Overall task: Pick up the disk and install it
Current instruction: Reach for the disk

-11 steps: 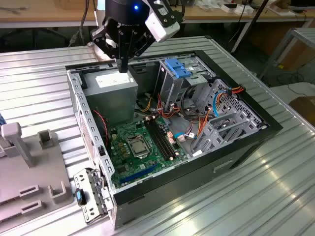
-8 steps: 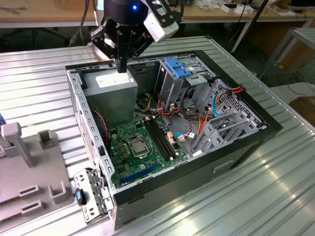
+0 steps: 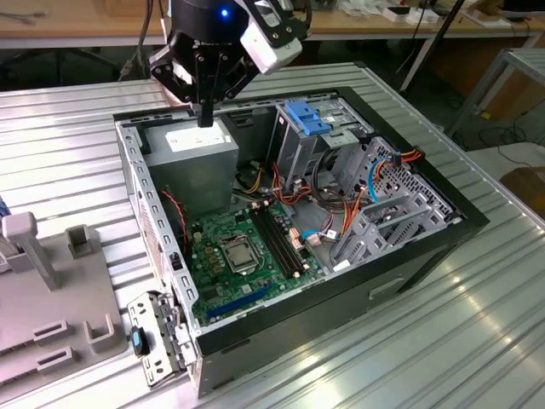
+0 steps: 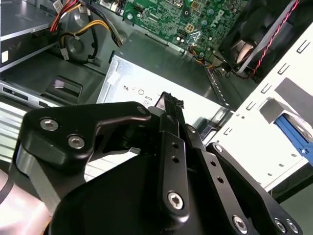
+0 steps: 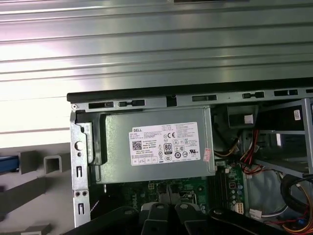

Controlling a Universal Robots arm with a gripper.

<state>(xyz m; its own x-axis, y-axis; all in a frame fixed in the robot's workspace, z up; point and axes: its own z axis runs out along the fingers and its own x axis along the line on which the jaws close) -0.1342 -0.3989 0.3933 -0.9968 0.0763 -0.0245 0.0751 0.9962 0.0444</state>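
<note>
Arm upright -- gripper [image 3: 205, 115] points down over power supply [image 3: 203, 166], jaws closed together, empty

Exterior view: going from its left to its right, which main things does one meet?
Grey fixture → grey power supply box with white label → light-blue ridged bracket → grey drive cage at the case's end toward the exterior view's right.

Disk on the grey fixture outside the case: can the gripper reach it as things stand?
Probably yes. The gripper hangs over the power supply of the open case, holding nothing; the disk lies outside on the grey fixture, nothing seen over it, though mostly cropped.
</note>
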